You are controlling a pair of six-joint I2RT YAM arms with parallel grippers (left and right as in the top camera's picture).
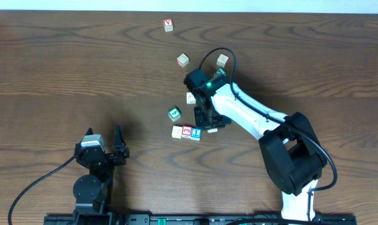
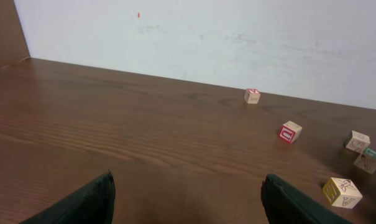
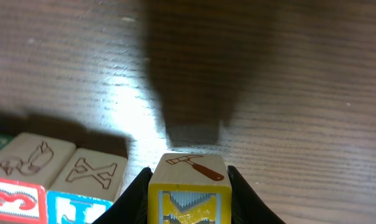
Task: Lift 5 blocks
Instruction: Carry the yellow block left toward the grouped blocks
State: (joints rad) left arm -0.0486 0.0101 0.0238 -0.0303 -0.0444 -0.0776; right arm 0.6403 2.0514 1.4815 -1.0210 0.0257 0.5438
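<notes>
Overhead: dark wood-grain tabletop (image 1: 64,75). Reference object is the red "3" block (image 1: 187,131), in a short row. The cream block (image 1: 177,132) touches its left side and the blue block (image 1: 195,133) its right. The green block (image 1: 174,114) sits just beyond the row's left end, apart from it. The cube with a red "V" (image 1: 169,24) lies well beyond the reference, near the far edge. The white right arm reaches in from the near right. The right hand (image 1: 206,122) points down just right of the blue block, its fingertips hidden under the wrist. The left hand (image 1: 104,136) sits low, well to the near left of the reference.

Left wrist: brown tabletop running to a plain white wall (image 2: 206,43). The two dark fingers (image 2: 88,202) stand wide apart with nothing between them. Small cubes lie toward the right, markings too small to read.

Right wrist: fingers (image 3: 133,200) are closed against both sides of the yellow block (image 3: 188,186), hammer drawing on its upper face, just right of the blue block. Cannot tell whether it clears the tabletop.
</notes>
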